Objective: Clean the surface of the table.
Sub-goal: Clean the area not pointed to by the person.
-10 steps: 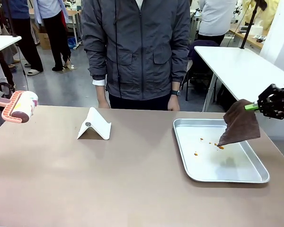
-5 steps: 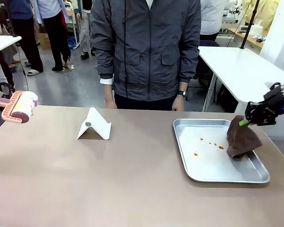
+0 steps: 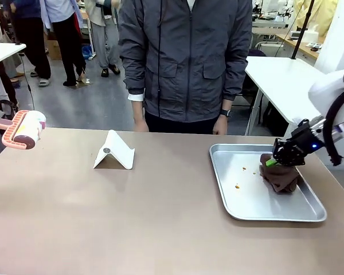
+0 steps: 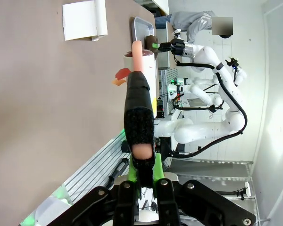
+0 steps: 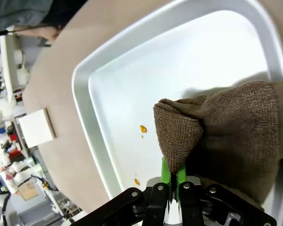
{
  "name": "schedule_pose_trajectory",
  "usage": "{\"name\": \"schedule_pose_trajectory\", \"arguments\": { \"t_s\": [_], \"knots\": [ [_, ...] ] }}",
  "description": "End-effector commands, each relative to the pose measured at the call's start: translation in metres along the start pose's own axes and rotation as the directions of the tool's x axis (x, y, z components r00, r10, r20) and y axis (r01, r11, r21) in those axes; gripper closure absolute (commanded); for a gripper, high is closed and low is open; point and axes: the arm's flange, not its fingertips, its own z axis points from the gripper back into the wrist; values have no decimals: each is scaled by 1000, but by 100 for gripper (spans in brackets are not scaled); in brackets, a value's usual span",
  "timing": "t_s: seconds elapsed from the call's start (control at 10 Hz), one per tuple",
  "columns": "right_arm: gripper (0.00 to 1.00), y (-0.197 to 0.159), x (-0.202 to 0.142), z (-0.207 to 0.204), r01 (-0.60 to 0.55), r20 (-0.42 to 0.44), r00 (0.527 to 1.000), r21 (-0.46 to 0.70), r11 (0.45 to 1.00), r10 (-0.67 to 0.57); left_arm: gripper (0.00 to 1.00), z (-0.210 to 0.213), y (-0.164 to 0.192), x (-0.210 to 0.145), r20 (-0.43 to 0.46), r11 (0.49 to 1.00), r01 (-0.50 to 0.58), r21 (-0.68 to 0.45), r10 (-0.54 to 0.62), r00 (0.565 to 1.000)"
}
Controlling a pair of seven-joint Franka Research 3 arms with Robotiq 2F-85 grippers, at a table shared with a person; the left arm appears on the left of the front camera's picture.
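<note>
Right gripper (image 3: 270, 162): fingers pinching brown cloth (image 3: 282, 179), bunched in tray (image 3: 246, 199) on table (image 3: 132, 217); orange spots (image 3: 244, 169) just to cloth's left.

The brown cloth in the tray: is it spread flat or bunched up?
Bunched up. The cloth sits in a crumpled heap on the tray, pinched by the right gripper.

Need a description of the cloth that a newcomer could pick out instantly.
On the wide brown table, find the silver tray on the robot's right side. In its far right part lies the cloth, bunched and pinched by the right gripper. It is the one dark brown, fuzzy thing there, next to tiny orange spots.
</note>
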Motion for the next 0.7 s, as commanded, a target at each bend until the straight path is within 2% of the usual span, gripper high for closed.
{"name": "schedule_pose_trajectory", "arguments": {
  "t_s": [0.0,0.2,0.6],
  "knots": [
    [96,2,5,-19,-24,15,1000,20,999,24,86,1,-6,-1,3,1000,-10,-8,10,1000],
    [96,11,1,-36,-35,2,999,61,998,35,86,1,-6,-1,3,1000,-10,-8,10,1000],
    [96,44,-20,-70,-17,-69,997,242,970,35,86,1,-6,-1,3,1000,-10,-8,10,1000]
  ]
}}
